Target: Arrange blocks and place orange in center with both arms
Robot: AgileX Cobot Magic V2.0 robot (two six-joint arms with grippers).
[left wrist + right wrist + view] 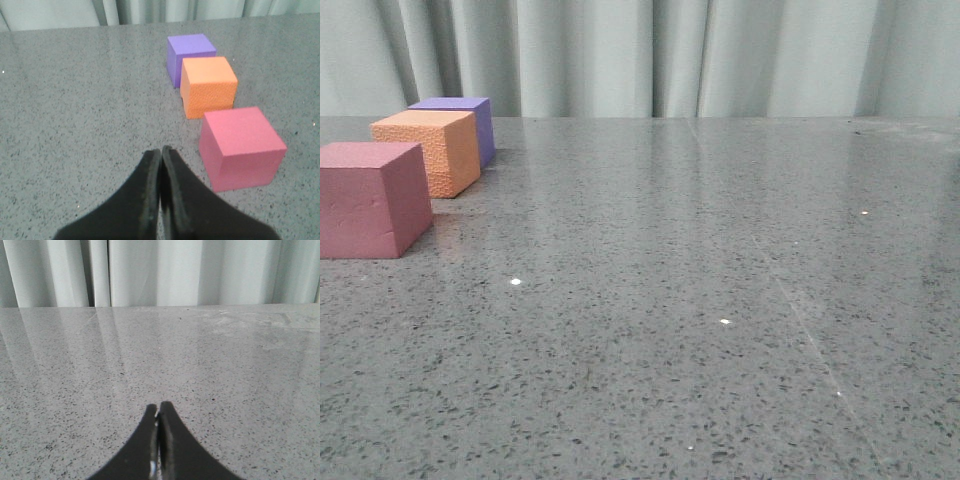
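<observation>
Three foam blocks stand in a row at the table's far left. The pink-red block [368, 198] is nearest, the orange [431, 148] with its pebbled surface sits in the middle, and the purple block [462, 122] is farthest. In the left wrist view the pink-red block [242, 147], the orange [208, 86] and the purple block [189, 54] line up the same way. My left gripper [161, 150] is shut and empty, a little short of and beside the pink-red block. My right gripper [159, 406] is shut and empty over bare table. Neither arm shows in the front view.
The grey speckled tabletop [700, 300] stretches to the right of the blocks. Pale curtains [650, 55] hang behind the table's far edge.
</observation>
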